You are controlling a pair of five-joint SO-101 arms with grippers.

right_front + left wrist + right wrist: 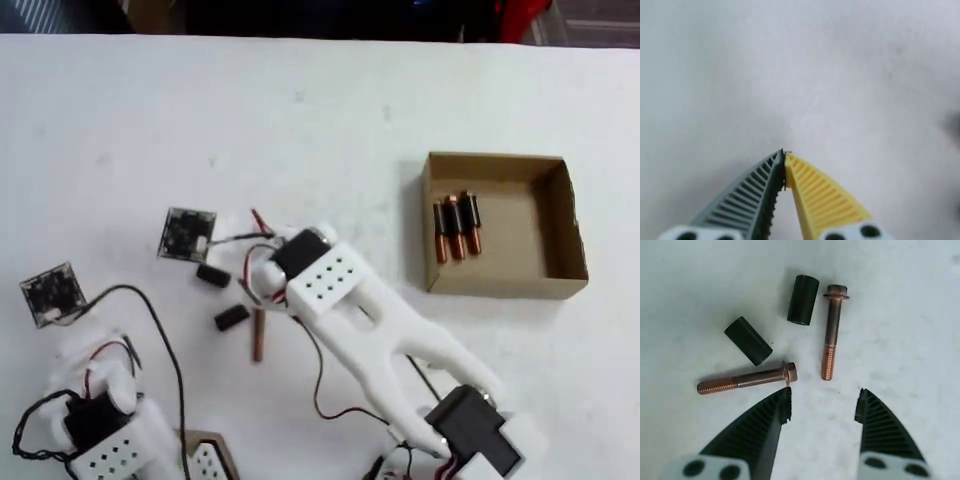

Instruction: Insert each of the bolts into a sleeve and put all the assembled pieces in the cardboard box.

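The right gripper (823, 402) has its jaws apart. The bolt (258, 335), at four o'clock from a sleeve (231, 318), looks rigid and slick, probably best gripped mid-shank.

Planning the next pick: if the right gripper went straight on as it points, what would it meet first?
Likely the threaded end of the bolt ahead of the open right gripper, beside a black sleeve; depth is unclear.

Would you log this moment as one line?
right gripper open near two bolts, two sleeves; left gripper shut; three assemblies in cardboard box
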